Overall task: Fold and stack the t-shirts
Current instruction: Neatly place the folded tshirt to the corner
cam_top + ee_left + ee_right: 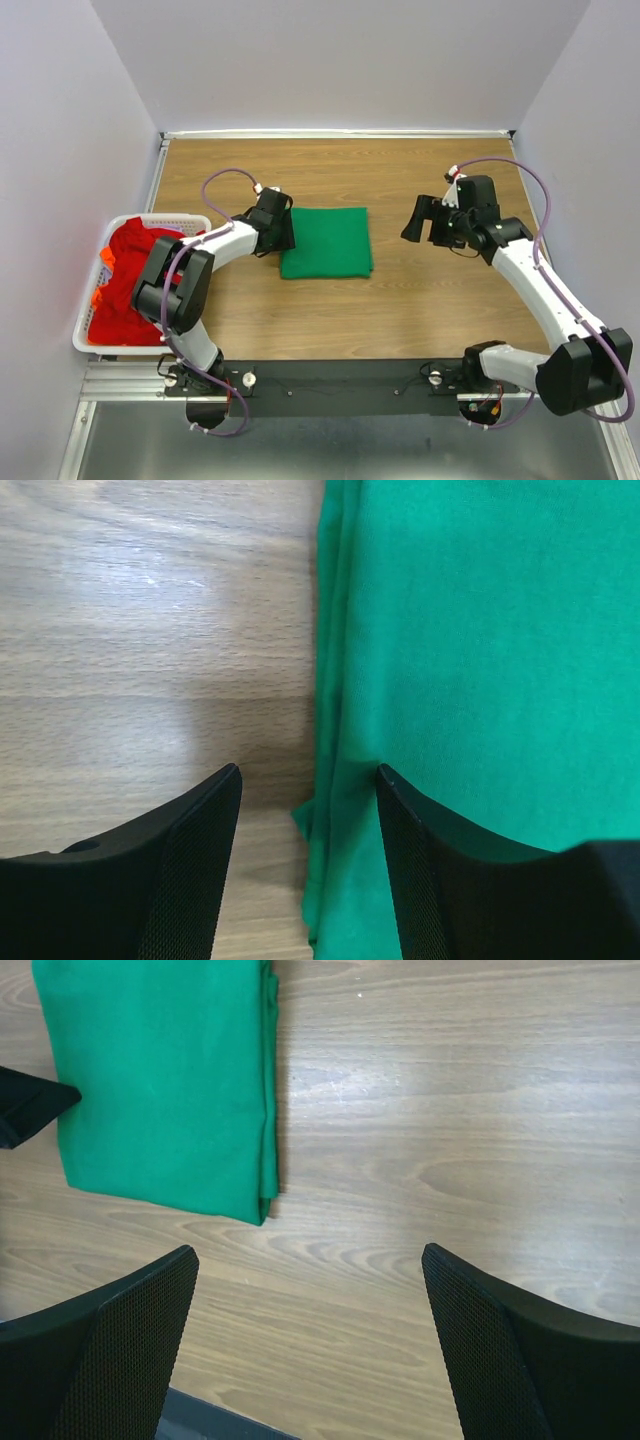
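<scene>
Top external: left gripper (283, 238), jaws apart, empty, just beside green t-shirt (325, 242); right gripper (425, 222) spread wide; red t-shirts (135, 270) in basket (170, 217), way nearer the left.

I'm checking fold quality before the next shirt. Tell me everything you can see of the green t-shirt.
The green t-shirt is solid bright green soft cloth, folded into a flat, nearly square packet; layered edges show along its sides, no sleeves or collar visible. It lies on the wooden table near its middle. The open left tool hangs over its left edge; contact cannot be told.
</scene>
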